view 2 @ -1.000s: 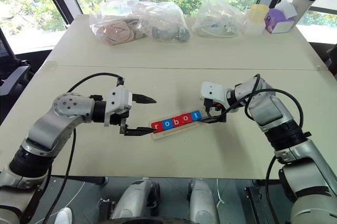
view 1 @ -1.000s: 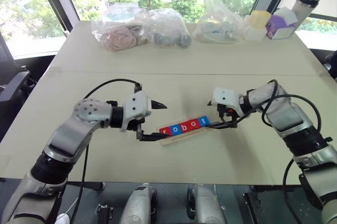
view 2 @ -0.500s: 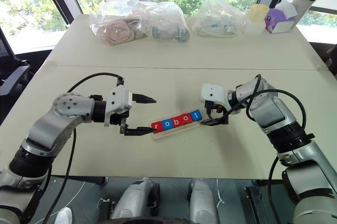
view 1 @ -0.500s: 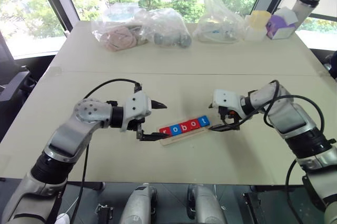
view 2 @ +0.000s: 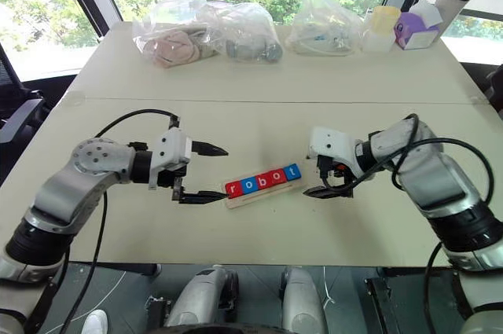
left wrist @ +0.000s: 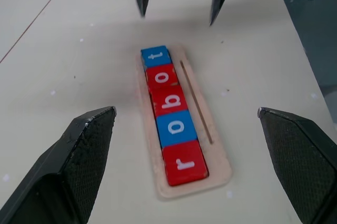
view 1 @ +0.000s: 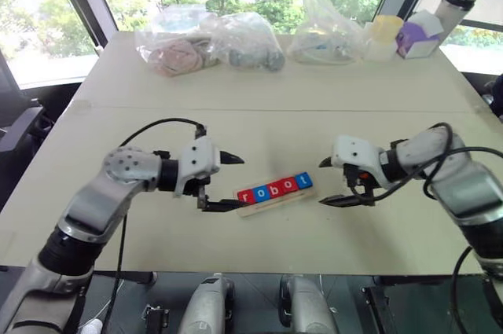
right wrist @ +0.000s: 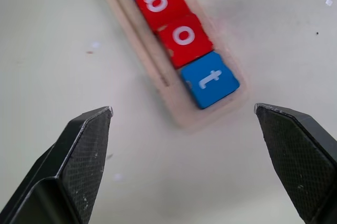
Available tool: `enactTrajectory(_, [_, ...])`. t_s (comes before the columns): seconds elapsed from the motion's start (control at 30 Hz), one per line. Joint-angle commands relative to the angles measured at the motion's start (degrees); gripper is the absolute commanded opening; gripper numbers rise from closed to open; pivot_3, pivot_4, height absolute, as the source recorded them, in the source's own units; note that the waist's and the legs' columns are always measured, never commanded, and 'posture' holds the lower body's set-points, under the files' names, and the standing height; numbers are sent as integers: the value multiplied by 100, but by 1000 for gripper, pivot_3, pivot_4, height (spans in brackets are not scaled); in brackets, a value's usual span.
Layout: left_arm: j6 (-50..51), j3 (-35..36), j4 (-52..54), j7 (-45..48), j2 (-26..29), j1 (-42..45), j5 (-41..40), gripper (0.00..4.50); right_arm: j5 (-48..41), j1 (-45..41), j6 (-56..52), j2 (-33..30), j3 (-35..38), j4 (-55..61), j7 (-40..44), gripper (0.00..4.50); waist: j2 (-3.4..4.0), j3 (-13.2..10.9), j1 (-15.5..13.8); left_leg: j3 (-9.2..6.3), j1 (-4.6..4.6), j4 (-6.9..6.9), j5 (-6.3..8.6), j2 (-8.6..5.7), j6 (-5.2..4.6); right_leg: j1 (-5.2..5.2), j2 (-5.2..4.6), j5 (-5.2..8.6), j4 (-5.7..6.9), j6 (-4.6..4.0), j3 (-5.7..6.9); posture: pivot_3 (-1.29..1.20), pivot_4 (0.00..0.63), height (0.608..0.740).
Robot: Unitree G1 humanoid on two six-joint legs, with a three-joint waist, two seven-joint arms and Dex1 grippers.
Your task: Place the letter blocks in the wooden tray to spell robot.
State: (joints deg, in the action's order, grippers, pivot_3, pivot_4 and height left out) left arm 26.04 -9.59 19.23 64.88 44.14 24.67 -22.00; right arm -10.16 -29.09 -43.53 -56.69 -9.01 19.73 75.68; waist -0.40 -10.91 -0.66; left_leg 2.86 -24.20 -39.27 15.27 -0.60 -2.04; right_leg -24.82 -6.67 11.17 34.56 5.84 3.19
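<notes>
Five letter blocks (left wrist: 171,116) sat in the wooden tray (left wrist: 216,166) mid-bench, reading robot | right gripper (view 1: 336,181) had backed off the t end, fingers spread, empty | left gripper (view 1: 226,182) spread, empty, beside r end | spelling judged complete

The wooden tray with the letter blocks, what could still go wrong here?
The letter blocks already spell robot in the wooden tray. The open left pincer hangs close to the tray's r end; a stray sweep could knock it. The open right pincer sits just off the t end, same hazard.
</notes>
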Motion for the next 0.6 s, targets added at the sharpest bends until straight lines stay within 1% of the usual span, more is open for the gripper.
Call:
enactTrajectory(0.03, [16, 295, 191, 111, 204, -85, -152, 4500, -601, 199, -569, -269, 681, 712, -45, 4458, 0, 0, -5, 0, 0, 0, 0, 0, 0, 0, -1, 1, 0, -2, 0, 0, 150, 740])
enactTrajectory(0.13, [37, 390, 227, 152, 309, -174, -211, 4500, -973, 409, -932, -395, 1029, 1064, -181, 4458, 0, 0, -11, 0, 0, 0, 1, 1, 1, 0, -3, 1, -2, -3, 0, 0, 150, 740])
enactTrajectory(0.23, [231, 590, 367, 139, 422, -308, -435, 4500, -1304, 682, -1273, -548, 1450, 1356, -349, 4458, 0, 0, -16, -1, -3, 0, 1, 0, 1, 0, -6, 1, -4, -3, 0, 0, 150, 740])
enactTrajectory(0.37, [395, 880, 571, 167, 629, -542, -642, 4500, -1631, 1167, -1565, -713, 2042, 1662, -571, 4458, 0, 0, -11, 0, -6, 0, 1, 1, 1, -2, -8, 1, -9, -4, 0, 0, 150, 740])
enactTrajectory(0.5, [528, 1085, 632, 222, 847, -731, -779, 4500, -1879, 1463, -1699, -790, 2385, 1829, -769, 4458, 0, 1, -10, 1, -6, 1, 2, 1, 2, -4, -8, 0, -10, -8, 0, 0, 150, 740])
enactTrajectory(0.6, [552, 1188, 641, 267, 973, -829, -850, 4500, -2100, 1498, -1789, -815, 2495, 1898, -917, 4458, 0, 1, -7, 1, -6, 1, 2, 1, 2, -5, -8, 0, -11, -9, 0, 0, 150, 740])
